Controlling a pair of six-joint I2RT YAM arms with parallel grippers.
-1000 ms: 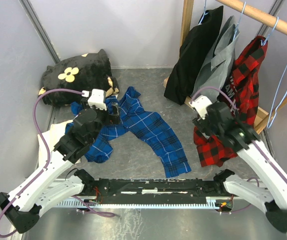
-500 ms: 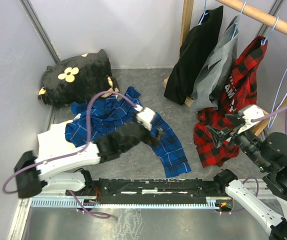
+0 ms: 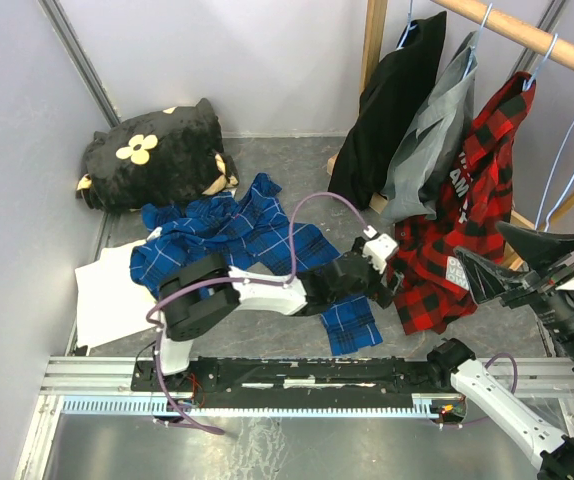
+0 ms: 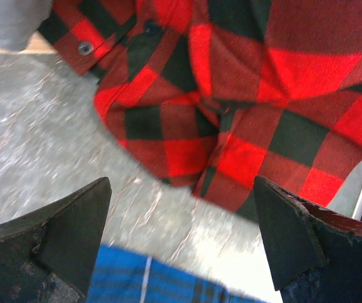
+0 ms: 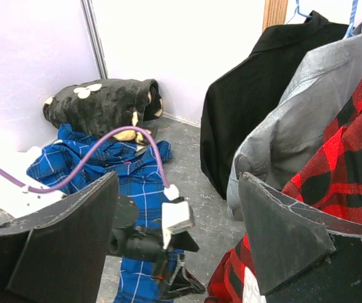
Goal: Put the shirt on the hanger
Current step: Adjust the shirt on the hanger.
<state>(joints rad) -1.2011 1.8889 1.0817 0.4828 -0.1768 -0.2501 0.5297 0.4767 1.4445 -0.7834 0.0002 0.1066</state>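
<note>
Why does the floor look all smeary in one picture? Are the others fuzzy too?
Left wrist view: the floor and blue shirt are streaky and blurred, with a washed-out white patch by the bottom edge; the red shirt is a bit soft. Right wrist view: clear, though its claw fingers are dark. Top view: sharp and evenly lit.

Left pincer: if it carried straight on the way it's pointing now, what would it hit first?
Most likely the shirt: the open left pincer faces the lower folds of the red-and-black plaid, with nothing between them. Depth is unclear, so a low path might brush the grey floor first.
</note>
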